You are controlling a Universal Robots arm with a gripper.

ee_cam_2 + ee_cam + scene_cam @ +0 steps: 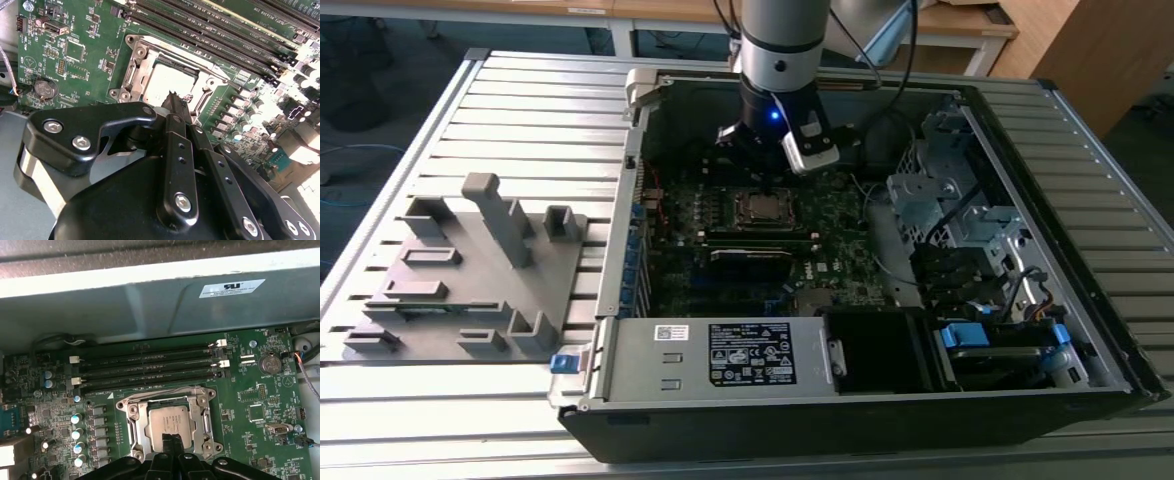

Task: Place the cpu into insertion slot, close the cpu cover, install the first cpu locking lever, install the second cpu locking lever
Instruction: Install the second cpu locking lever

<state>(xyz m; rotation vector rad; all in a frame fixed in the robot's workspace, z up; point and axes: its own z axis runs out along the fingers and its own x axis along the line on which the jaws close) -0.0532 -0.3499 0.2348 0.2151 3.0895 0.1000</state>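
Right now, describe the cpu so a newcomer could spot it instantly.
Start at the open computer case, then the green motherboard on its floor. Beside the long black memory slots sits a square metal frame, the cpu cover, closed around the cpu. It is the flat dull-silver square in that window, with the gripper tips shut just above it; the frame around it is bare metal too.

A grey plastic fixture [467,275] sits on the slatted table [520,110] beside the open computer case [881,400], with a wooden desk [947,25] behind.
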